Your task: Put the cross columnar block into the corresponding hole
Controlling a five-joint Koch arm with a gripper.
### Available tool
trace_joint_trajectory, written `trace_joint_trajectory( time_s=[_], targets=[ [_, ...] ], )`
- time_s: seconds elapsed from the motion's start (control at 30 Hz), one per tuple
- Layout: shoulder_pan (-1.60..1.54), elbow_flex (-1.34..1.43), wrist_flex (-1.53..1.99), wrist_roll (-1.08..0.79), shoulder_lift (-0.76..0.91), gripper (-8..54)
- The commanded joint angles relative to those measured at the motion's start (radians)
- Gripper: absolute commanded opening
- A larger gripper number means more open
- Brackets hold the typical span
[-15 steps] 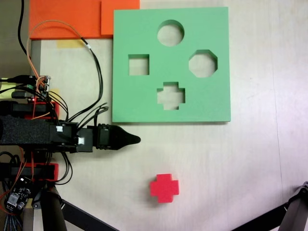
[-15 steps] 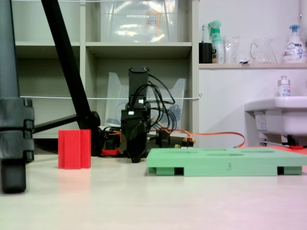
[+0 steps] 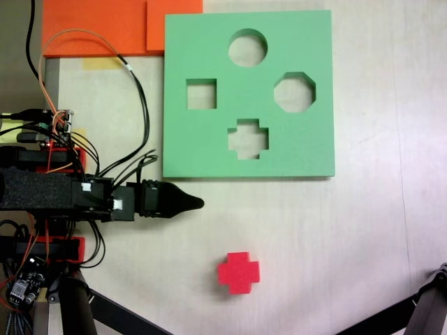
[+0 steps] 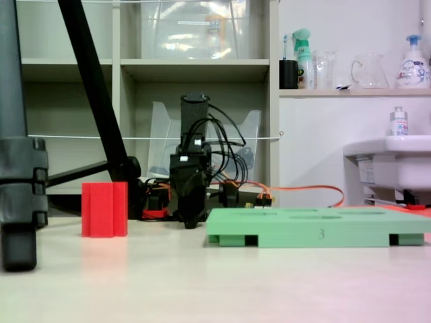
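Red cross block [image 3: 238,272] stands on the desk [image 3: 349,230], lower centre, well apart from your end effector [image 3: 198,203], apparently closed. Open wide, descend squarely, then carry to the cross hole [image 3: 248,138].

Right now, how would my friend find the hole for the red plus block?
Look at the big green foam board in the fixed view from above. It has four cut-outs; take the one nearest the board's bottom edge, the plus-shaped hole. The others are round, square and eight-sided.

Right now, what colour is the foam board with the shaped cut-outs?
Green; the square foam board shows best in the fixed view from above.
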Motion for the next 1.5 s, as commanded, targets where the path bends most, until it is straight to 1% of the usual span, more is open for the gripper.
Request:
trace_joint_trajectory(
  time_s=[0.0, 0.03, 0.07, 0.1, 0.13, 0.2, 0.23, 0.33, 0.4, 0.43, 0.53, 0.67, 0.8, 0.97, 1.0, 1.03, 1.07, 1.1, 1.13, 1.3, 1.47],
  targets=[
    [-0.008, 0.067, -0.008, 0.348, 0.071, 33.7],
    [0.009, 0.063, -0.035, 0.492, 0.071, 33.7],
    [0.055, 0.060, -0.078, 0.583, 0.071, 33.7],
    [0.115, 0.049, -0.155, 0.641, 0.071, 33.0],
    [0.186, 0.012, -0.195, 0.716, 0.071, 30.9],
    [0.311, -0.115, -0.126, 0.874, 0.071, 28.6],
    [0.328, -0.179, -0.035, 0.916, 0.071, 28.0],
    [0.368, -0.551, 0.495, 1.150, 0.055, 27.9],
    [0.368, -0.695, 0.664, 1.213, 0.043, 27.8],
    [0.365, -0.773, 0.756, 1.246, 0.038, 26.3],
    [0.344, -0.969, 0.986, 1.256, -0.011, 25.6],
    [0.334, -1.236, 1.304, 1.226, -0.140, 25.0],
    [0.379, -1.420, 1.460, 1.157, -0.273, 24.9],
    [0.514, -1.508, 1.479, 1.051, -0.380, 24.2],
    [0.529, -1.520, 1.482, 1.043, -0.400, 25.3],
    [0.534, -1.522, 1.482, 1.032, -0.417, 31.7],
    [0.534, -1.526, 1.482, 1.032, -0.437, 41.3],
    [0.534, -1.526, 1.480, 1.026, -0.460, 49.0],
    [0.535, -1.526, 1.482, 1.002, -0.499, 52.1],
    [0.515, -1.562, 1.465, 0.968, -0.591, 52.1],
    [0.456, -1.638, 1.416, 0.928, -0.716, 52.1]
  ],
)
